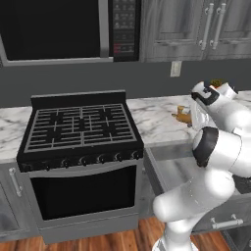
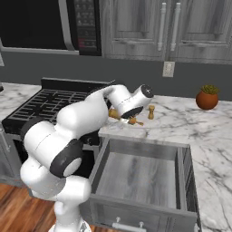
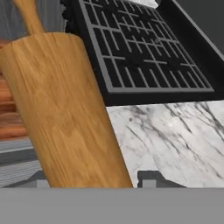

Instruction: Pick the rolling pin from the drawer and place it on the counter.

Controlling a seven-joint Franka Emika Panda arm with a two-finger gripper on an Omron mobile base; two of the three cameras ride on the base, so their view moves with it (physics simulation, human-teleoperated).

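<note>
**Rolling pin held over the marble counter beside the stove**

The light-brown wooden rolling pin (image 3: 65, 109) is a thick cylinder with fine lengthwise grain and a narrower rounded handle at its far end. In the hand view it runs up between the two small dark fingertips (image 3: 151, 178), which clamp it from either side, so the two-finger gripper (image 2: 122, 117) is closed on the pin. From the right base view the pin's ends stick out on both sides of the white hand, just above the white marble counter with grey veining (image 2: 190, 127), near the edge of the black gas stove top (image 1: 81, 125). Whether the pin touches the marble cannot be told.

The wide shallow grey drawer (image 2: 140, 174) stands pulled out below the counter, its floor bare. A small wooden pepper mill (image 2: 151, 112) stands on the counter just beyond the hand, and a round terracotta pot with a green plant (image 2: 207, 98) sits farther right by the wall.

The microwave's keypad (image 1: 124, 27) carries markings too small to read.
</note>
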